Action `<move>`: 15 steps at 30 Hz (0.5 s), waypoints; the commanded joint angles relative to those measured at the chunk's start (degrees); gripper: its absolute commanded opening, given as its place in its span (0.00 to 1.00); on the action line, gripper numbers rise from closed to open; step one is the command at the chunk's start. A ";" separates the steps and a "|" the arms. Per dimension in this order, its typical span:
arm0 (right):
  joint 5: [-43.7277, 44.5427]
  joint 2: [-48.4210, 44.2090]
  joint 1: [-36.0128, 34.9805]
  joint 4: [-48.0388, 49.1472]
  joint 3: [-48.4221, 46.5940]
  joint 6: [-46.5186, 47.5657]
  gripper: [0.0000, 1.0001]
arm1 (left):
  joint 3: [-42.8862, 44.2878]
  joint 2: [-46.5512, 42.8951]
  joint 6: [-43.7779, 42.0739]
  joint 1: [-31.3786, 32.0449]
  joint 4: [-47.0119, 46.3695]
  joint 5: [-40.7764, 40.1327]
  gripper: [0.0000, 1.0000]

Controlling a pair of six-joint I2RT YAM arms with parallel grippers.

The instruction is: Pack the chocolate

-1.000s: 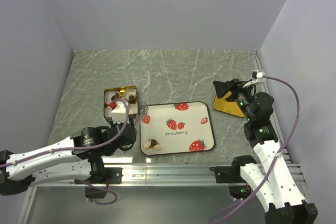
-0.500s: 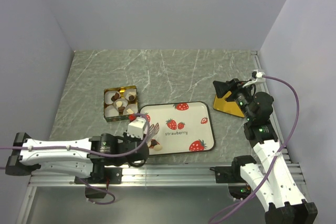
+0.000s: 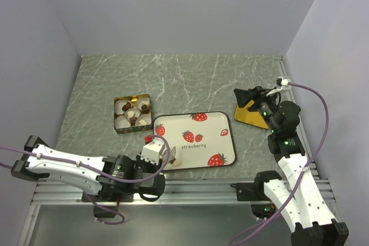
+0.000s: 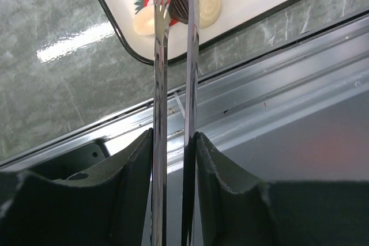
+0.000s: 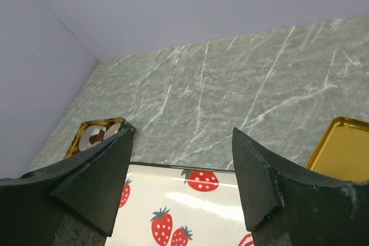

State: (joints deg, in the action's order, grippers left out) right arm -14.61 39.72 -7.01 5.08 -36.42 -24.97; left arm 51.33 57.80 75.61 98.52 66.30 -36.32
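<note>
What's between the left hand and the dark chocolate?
Only the tongs that the left hand grips, tips flanking the dark chocolate; left wrist view.

A grey marbled tabletop [image 3: 190,79] carries a white strawberry-print tray [image 3: 210,142] near its front edge. A gold tin [image 3: 131,97] holding white paper cups [image 3: 125,106] sits just beside the tray's far-left corner. A gold lid [image 3: 252,116] lies flat to the tray's right, apart from it.

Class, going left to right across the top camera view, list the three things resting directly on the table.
gold tin → strawberry tray → gold lid
</note>
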 commanded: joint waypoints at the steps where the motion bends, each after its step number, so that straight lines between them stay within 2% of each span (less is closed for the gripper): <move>1: 0.20 -0.17 -0.55 1.69 -2.42 0.89 0.76 | 3.34 0.73 3.75 1.24 4.09 -2.27 0.40; 10: 0.02 -0.09 -0.55 1.69 -2.34 0.80 0.76 | 2.72 1.53 7.00 1.76 6.91 -1.13 0.41; 15: 0.02 -0.17 -0.55 1.60 -2.51 0.80 0.76 | 2.54 1.96 4.29 1.85 4.28 -0.60 0.41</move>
State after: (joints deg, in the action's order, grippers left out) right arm -14.63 39.72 -7.01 5.06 -36.42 -24.97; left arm 52.53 59.48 80.42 99.92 70.96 -36.45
